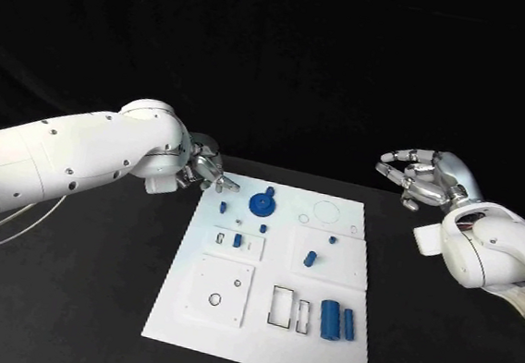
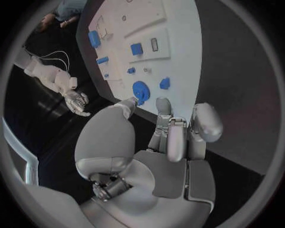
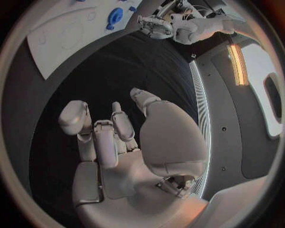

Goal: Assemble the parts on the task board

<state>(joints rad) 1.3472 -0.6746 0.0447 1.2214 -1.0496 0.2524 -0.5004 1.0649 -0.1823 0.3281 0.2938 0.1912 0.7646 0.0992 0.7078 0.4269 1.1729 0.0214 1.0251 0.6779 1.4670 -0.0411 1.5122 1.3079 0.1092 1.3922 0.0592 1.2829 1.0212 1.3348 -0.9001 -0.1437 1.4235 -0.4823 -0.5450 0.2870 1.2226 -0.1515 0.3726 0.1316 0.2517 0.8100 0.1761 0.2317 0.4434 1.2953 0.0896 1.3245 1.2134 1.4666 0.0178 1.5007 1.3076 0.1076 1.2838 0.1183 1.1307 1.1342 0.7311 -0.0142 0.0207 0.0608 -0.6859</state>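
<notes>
Task board (image 1: 316,358) near edge unobstructed; left hand (image 1: 203,172) empty at far-left corner; right hand (image 1: 425,179) empty, well clear.

The scene is dim, black all round, with light falling mostly on the white board (image 1: 268,332), which glares against the dark table (image 1: 450,361). The arms are evenly lit with soft shadows beneath. Both wrist views bend straight edges strongly toward the rim. A bright strip light (image 3: 235,57) shows in the right wrist view.
</notes>
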